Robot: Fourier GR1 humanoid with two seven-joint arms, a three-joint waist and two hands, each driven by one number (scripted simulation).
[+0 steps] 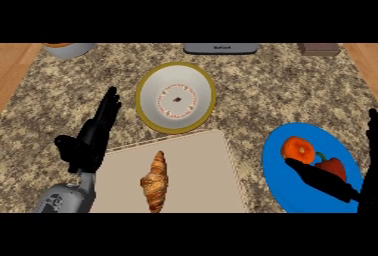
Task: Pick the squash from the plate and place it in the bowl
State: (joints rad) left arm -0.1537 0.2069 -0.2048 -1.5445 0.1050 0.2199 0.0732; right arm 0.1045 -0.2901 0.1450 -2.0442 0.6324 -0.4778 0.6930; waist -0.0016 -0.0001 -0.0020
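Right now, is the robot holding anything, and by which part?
Nothing is held. The right hand is open over the blue plate, beside the squash, not curled round it. The left hand rests open at the left.

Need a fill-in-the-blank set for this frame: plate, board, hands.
1. The orange squash lies on the round ___ plate, beside a red pepper.
2. The golden ___ lies on the beige cutting board.
3. The robot's black ___ hand stretches open over that plate.
Missing: blue; croissant; right.
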